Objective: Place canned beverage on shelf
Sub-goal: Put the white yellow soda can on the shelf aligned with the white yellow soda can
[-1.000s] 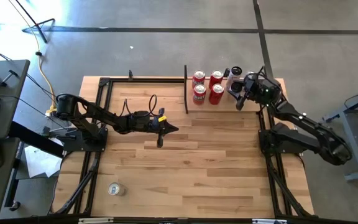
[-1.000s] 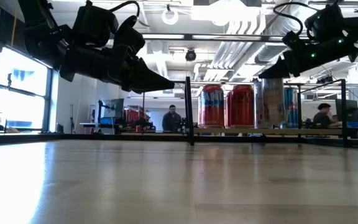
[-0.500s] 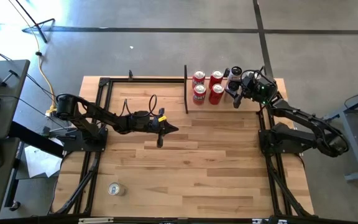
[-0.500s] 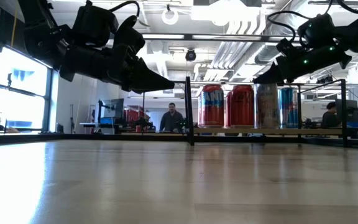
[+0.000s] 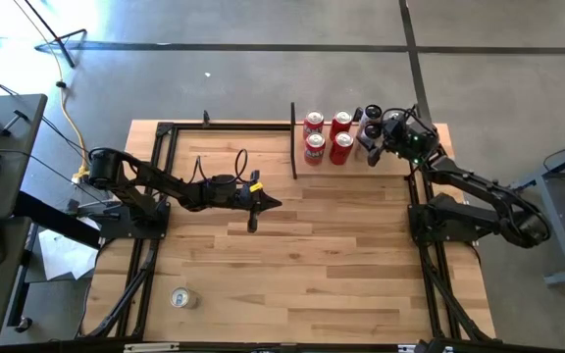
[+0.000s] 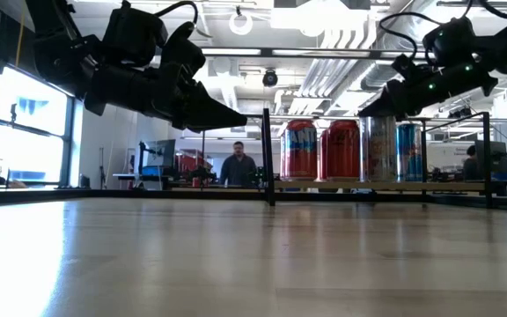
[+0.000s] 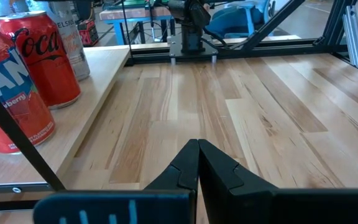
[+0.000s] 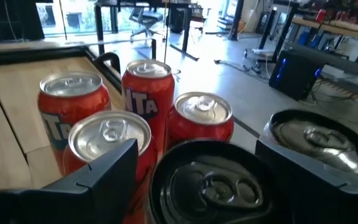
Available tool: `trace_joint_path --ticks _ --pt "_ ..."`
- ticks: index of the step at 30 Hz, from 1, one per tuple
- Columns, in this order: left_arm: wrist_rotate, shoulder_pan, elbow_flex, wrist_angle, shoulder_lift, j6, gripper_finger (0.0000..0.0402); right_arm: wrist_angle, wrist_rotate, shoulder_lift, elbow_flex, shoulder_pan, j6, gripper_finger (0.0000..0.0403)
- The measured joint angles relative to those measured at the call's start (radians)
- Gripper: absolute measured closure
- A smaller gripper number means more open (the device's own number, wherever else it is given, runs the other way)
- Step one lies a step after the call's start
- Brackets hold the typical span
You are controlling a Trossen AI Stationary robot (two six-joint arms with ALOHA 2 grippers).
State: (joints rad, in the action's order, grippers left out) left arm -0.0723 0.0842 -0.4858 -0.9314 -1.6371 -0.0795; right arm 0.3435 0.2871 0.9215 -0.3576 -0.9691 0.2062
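A silver can with a dark top (image 8: 210, 180) stands upright on the pale shelf board (image 5: 392, 165) at the table's far right; it also shows in the low view (image 6: 379, 150). My right gripper (image 5: 371, 137) is around its top, one finger (image 8: 101, 171) on each side. Several red cans (image 5: 327, 135) stand on the shelf to its left. A blue can (image 6: 408, 151) and another silver-topped can (image 8: 316, 140) stand beside it. My left gripper (image 5: 266, 203) is shut and empty, hovering over the table's middle. A loose can (image 5: 179, 297) stands on the table near the front left. My right gripper has the silver can's upper wall (image 8: 163, 186), just under the rim, between its two fingers. The fingers slant down from the table's right side. The can stands upright with its bottom (image 6: 379, 179) on the shelf board.
Thin black posts (image 5: 293, 137) edge the shelf on its left; one shows in the low view (image 6: 269, 150). Black frame rails (image 5: 155, 167) run along the table's left and right sides. People show in the room behind the table (image 6: 238, 167).
My right gripper has shifted only a little and opened wider around the silver can, which stays upright at shelf level and stands close beside the red cans. In the last half second it has kept nearly still.
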Motion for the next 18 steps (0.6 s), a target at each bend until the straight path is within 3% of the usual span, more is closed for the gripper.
trace_joint_path --ticks 10,18 --pt "0.000 0.000 0.000 0.000 0.000 0.003 0.0401 -0.021 -0.063 -0.081 0.000 0.000 -0.053 0.0090" --pt "0.000 0.000 0.000 0.000 0.000 0.008 0.0401 -0.115 -0.068 -0.231 0.000 0.039 -0.120 0.0089"
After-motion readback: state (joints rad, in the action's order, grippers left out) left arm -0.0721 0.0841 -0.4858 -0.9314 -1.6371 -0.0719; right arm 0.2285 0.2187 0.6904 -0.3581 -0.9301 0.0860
